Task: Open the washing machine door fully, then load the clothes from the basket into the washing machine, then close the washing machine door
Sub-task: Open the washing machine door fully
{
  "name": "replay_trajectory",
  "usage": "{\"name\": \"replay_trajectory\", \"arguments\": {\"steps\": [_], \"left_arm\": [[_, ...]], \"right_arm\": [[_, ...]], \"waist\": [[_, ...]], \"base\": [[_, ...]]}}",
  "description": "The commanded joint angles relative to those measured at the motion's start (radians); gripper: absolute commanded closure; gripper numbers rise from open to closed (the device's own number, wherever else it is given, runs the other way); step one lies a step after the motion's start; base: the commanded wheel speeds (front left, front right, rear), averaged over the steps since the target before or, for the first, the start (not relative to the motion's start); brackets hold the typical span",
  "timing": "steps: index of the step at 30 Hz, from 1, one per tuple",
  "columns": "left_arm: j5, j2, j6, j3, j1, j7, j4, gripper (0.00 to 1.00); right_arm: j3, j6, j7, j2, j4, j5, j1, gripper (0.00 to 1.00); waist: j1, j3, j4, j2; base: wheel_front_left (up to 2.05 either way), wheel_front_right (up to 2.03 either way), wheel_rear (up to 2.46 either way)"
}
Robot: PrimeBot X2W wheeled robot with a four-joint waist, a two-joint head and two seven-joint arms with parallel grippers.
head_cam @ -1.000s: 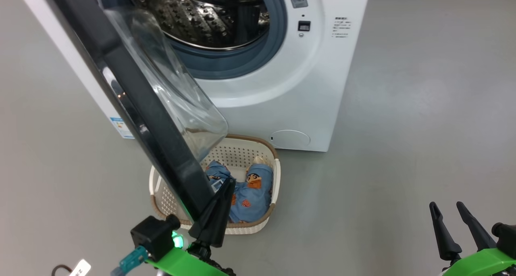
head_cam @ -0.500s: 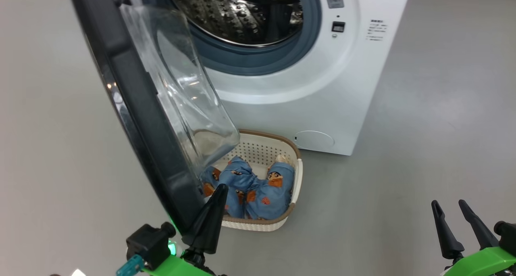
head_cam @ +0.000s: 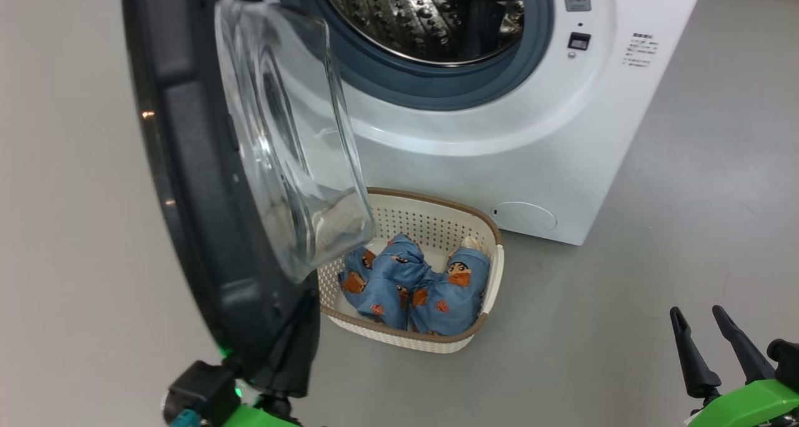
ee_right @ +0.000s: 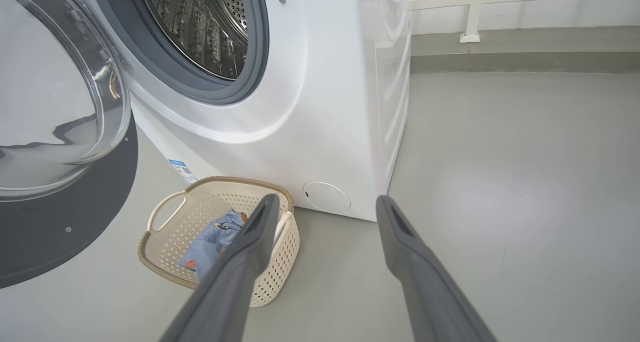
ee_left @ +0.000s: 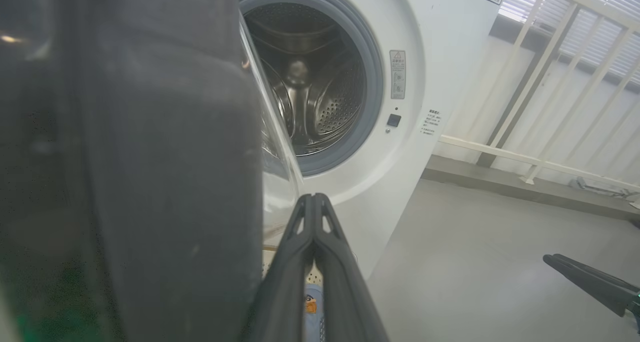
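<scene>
Okay, the washing machine door [head_cam: 187, 183] is standing open, swung out to the robot's left, with its black rim toward the head camera and its clear glass bowl [head_cam: 293, 152] bulging to the right. The washing machine [head_cam: 499, 158] is sitting on the grey floor [head_cam: 624, 327], its steel drum [head_cam: 431, 15] showing inside the grey-blue seal [head_cam: 437, 93]. The basket [head_cam: 496, 271] is resting on the floor right at the foot of the machine's front, just left of the round flap [head_cam: 524, 216]. In the head view the door's lower part is covering the basket's left end. The clothes [head_cam: 412, 283] are lying inside the basket, bunched against its near wall, blue with cartoon faces and orange patches. The basket's perforated far wall is showing above them. The left gripper [ee_left: 314, 198] is sitting at the door's lower edge, on the glass side, with its fingers clenched tight together and gripping nothing. Whether it is touching the rim, cannot tell. The right gripper [head_cam: 696, 313] is hovering over the floor at the head view's lower right corner, well apart from the basket and the machine, jaws released wide. In the right wrist view its fingers [ee_right: 250, 242] are pointing toward the basket and the flap. A white railing [ee_left: 550, 82] is running behind the machine.
</scene>
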Motion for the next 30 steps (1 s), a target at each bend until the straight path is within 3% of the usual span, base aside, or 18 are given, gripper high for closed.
{"name": "replay_trajectory", "arguments": {"steps": [1,18,30], "left_arm": [[0.002,0.030,0.026,0.071,-0.011,-0.006,-0.026,1.00],[-0.012,0.132,0.113,0.238,-0.019,-0.004,-0.014,1.00],[-0.059,0.205,0.137,0.396,-0.090,-0.006,0.070,1.00]], "right_arm": [[0.024,0.002,-0.012,-0.022,-0.025,-0.010,-0.019,0.00],[0.041,0.002,-0.012,-0.014,-0.029,-0.012,-0.033,0.00],[0.055,0.002,-0.012,-0.024,-0.026,-0.009,-0.055,0.00]], "waist": [[0.0000,0.003,0.011,0.0000],[0.0000,0.026,0.027,0.0000],[0.0000,0.064,0.011,0.0000]], "base": [[0.00,0.00,0.00],[0.00,0.00,0.00],[0.00,0.00,0.00]]}}
